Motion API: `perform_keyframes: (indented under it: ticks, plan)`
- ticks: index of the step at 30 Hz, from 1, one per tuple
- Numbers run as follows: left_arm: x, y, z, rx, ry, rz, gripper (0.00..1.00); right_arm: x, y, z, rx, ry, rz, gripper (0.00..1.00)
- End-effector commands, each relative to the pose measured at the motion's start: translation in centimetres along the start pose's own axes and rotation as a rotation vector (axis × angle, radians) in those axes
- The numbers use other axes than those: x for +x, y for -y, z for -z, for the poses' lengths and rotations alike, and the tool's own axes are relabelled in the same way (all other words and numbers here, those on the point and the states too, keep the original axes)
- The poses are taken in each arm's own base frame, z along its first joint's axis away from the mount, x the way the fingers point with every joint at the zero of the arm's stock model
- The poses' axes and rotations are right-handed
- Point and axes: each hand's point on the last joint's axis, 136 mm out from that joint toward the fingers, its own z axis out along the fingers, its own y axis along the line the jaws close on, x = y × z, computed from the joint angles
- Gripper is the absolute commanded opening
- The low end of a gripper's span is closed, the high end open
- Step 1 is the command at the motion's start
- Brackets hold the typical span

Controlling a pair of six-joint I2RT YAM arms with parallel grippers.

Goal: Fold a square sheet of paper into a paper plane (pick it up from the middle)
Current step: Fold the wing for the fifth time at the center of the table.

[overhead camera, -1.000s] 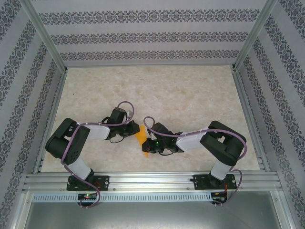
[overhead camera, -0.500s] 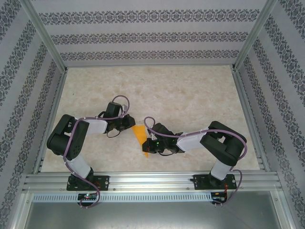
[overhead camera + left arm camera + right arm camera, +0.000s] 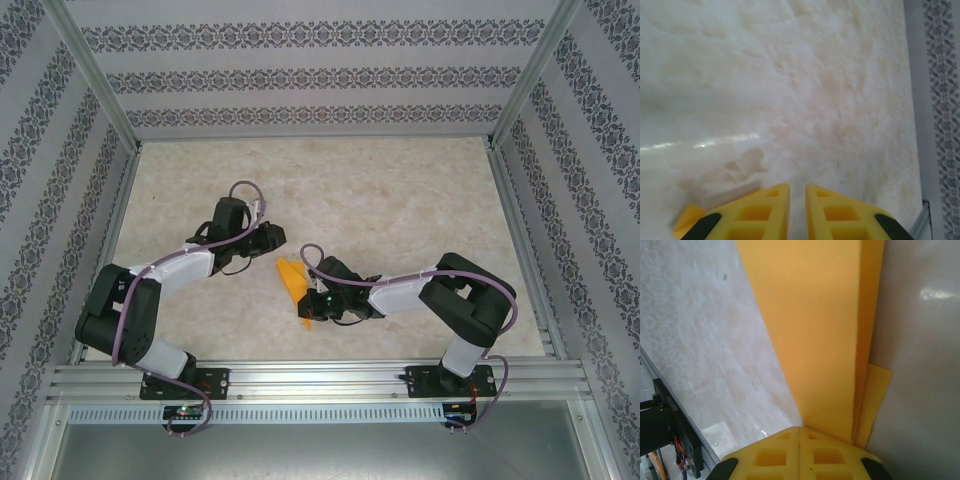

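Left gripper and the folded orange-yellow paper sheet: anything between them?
Nothing: the top external view shows bare beige tabletop between the left gripper and the folded orange-yellow paper sheet.

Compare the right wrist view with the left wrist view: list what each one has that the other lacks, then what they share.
Right wrist: the folded paper pinched in the shut right jaws, and a black mount with wires. Left wrist: the left jaws slightly apart, nothing between them, and a patterned wall. Both: yellow jaws at the bottom edge, over the pale marbled table.
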Motion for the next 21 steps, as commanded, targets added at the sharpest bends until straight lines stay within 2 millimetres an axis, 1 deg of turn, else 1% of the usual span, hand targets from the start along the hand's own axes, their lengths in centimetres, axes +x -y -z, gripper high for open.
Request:
perform_keyframes:
  ticks: [1, 2, 5, 9, 12, 13, 16, 19, 21]
  plan:
    - [4.0, 0.0, -0.5, 0.028, -0.113, 0.037, 0.17, 3.2, 6.3, -0.6, 0.22, -0.088, -0.08, 0.0]
    - [4.8, -0.3, -0.7, 0.03, -0.13, 0.038, 0.17, 3.1, 6.2, -0.6, 0.219, -0.085, -0.08, 0.0]
    - [6.1, -0.8, -1.6, 0.041, -0.166, 0.046, 0.17, 3.0, 6.1, -0.6, 0.218, -0.082, -0.08, 0.0]
    - [6.8, -1.1, -2.8, 0.063, -0.198, 0.051, 0.17, 3.0, 6.1, -0.5, 0.217, -0.079, -0.081, 0.0]
    - [7.0, -1.8, -3.4, 0.042, -0.206, 0.049, 0.18, 2.9, 5.9, -0.3, 0.213, -0.073, -0.079, 0.0]
    - [7.1, -2.4, -3.6, 0.023, -0.208, 0.055, 0.18, 2.8, 5.7, -0.3, 0.209, -0.068, -0.078, 0.0]
    - [7.4, -4.3, -4.1, -0.054, -0.203, 0.072, 0.18, 1.9, 4.4, 0.2, 0.18, -0.04, -0.062, 0.01]
    - [8.1, -6.2, -4.3, -0.124, -0.211, 0.091, 0.17, 0.4, 1.9, 1.1, 0.133, 0.01, -0.03, 0.02]
    - [8.5, -7.0, -4.2, -0.154, -0.216, 0.095, 0.16, -0.7, 0.1, 1.7, 0.09, 0.05, -0.015, 0.03]
